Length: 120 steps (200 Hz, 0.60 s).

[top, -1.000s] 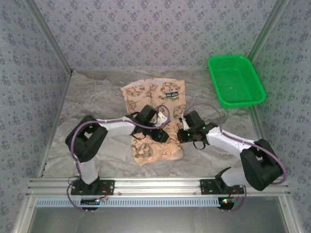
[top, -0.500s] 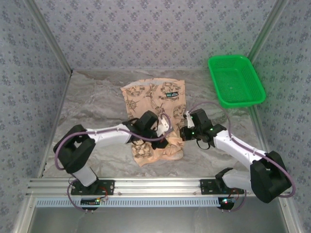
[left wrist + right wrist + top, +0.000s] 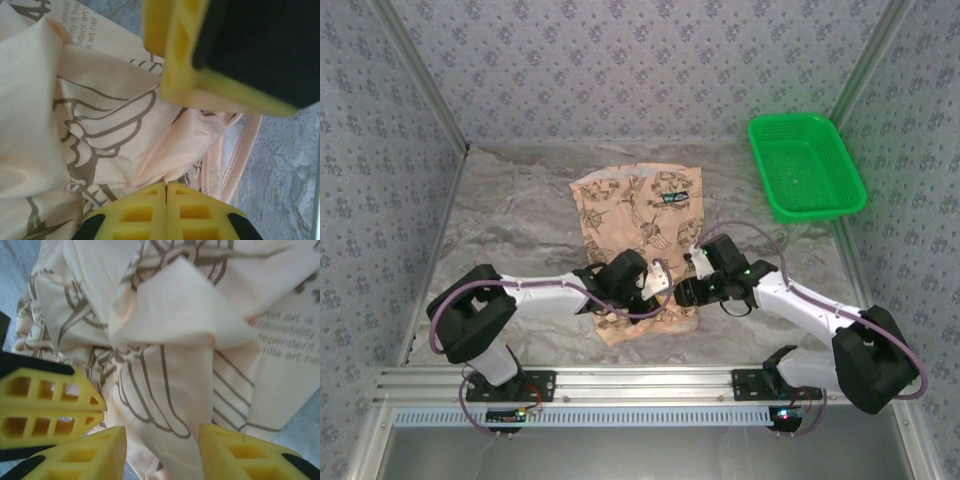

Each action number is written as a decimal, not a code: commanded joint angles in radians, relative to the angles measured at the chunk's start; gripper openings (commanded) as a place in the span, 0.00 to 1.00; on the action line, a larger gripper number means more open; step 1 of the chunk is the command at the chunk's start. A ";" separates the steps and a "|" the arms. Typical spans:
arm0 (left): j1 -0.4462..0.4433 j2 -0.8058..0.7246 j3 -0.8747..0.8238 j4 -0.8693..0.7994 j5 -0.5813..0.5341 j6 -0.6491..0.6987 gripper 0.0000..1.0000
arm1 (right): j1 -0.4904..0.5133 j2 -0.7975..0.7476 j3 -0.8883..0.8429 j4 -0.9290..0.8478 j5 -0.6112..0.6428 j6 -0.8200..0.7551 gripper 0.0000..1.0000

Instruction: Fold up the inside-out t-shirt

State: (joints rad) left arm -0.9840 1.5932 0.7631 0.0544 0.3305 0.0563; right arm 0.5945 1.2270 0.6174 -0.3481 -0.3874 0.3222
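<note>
While my left pincer (image 3: pixel 166 184) is clamping the t-shirt (image 3: pixel 100 125), my open right pincer (image 3: pixel 161 434) is straddling a fold beside it, wanting a deeper bite.

Grey marbled table (image 3: pixel 510 230), as I am viewing it from above. The peach printed t-shirt (image 3: pixel 635 215) is lying at its middle, rumpled toward the near edge. A green basket (image 3: pixel 807 170) is sitting at the far right corner, well apart.

The t-shirt (image 3: pixel 175 340) is showing small printed lines, cut off by folds. The right wrist view is giving "art is", "visibility", "dependent"; the left wrist view "visual", "It has".
</note>
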 commanded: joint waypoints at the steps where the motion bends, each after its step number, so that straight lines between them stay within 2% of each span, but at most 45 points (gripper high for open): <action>1: 0.002 -0.030 -0.020 0.039 -0.005 0.025 0.01 | 0.025 0.026 -0.017 0.028 -0.019 0.029 0.40; 13: 0.002 -0.031 -0.025 0.048 -0.005 0.025 0.02 | 0.030 0.067 -0.002 0.042 0.011 0.050 0.33; 24: 0.002 -0.036 -0.031 0.061 -0.001 0.025 0.03 | 0.026 0.102 0.019 0.041 0.054 0.077 0.10; 33: 0.001 -0.040 -0.041 0.073 0.007 0.024 0.03 | 0.017 0.120 0.031 0.046 0.093 0.109 0.00; 53: -0.006 -0.044 -0.073 0.099 0.050 0.072 0.04 | -0.037 0.130 0.032 0.075 0.112 0.182 0.00; 79: -0.035 -0.048 -0.109 0.129 0.066 0.156 0.03 | -0.152 0.190 0.043 0.095 0.037 0.248 0.00; 97: -0.049 -0.048 -0.118 0.134 0.064 0.191 0.03 | -0.198 0.255 0.054 0.096 -0.012 0.256 0.00; 120: -0.057 -0.048 -0.111 0.110 0.063 0.203 0.04 | -0.195 0.275 0.047 0.113 -0.039 0.249 0.12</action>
State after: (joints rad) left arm -1.0306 1.5665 0.6510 0.1608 0.3553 0.1978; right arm 0.3992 1.4857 0.6552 -0.2459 -0.3794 0.5411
